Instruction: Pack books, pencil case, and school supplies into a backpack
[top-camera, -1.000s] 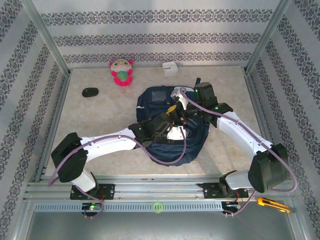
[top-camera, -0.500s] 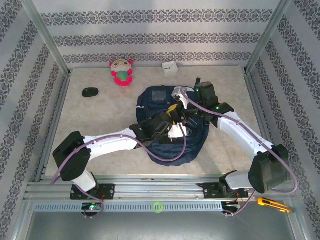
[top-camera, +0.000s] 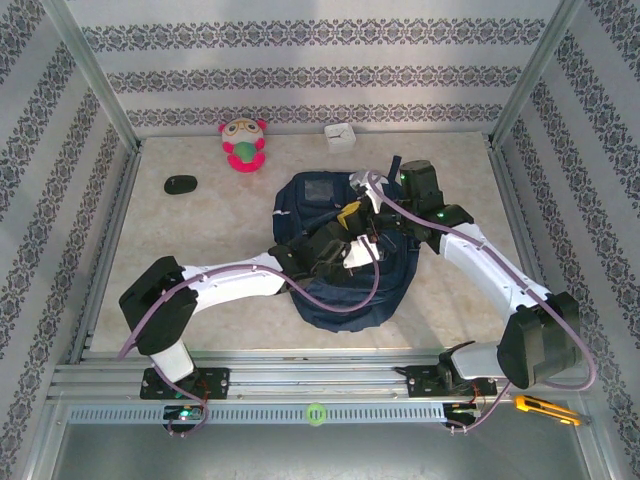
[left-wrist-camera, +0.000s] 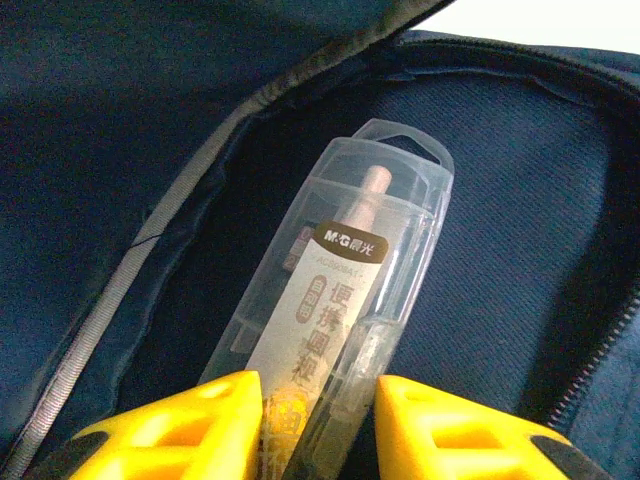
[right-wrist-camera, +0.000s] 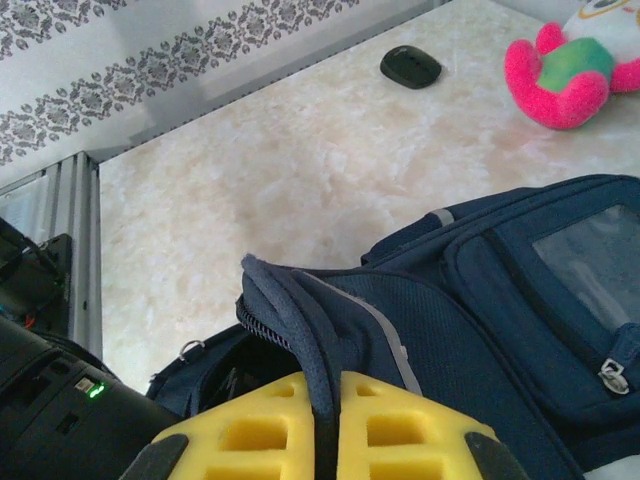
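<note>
Two hands were on the backpack (top-camera: 345, 305) at the middle of the top view: the right hand (right-wrist-camera: 325, 400) pinched shut on its opening flap (right-wrist-camera: 300, 300), the left hand (left-wrist-camera: 318, 395) part open over a clear plastic case (left-wrist-camera: 355, 260) just inside the mouth, where it could snag and slip loose if that flap sagged.

Backpack (top-camera: 345, 300), plush toy (top-camera: 243, 145) on beige table (top-camera: 200, 235)

The backpack (right-wrist-camera: 480, 340) is showing navy-blue fabric. The left gripper's (left-wrist-camera: 318, 410) fingers (left-wrist-camera: 190, 425) are showing yellow, and the clear case (left-wrist-camera: 340, 290) is carrying a brown label. The plush toy (top-camera: 243, 143) is showing pink and green, the table (top-camera: 210, 250) is showing beige marbling, and the walls (top-camera: 300, 60) are wearing grey floral stripes.
</note>
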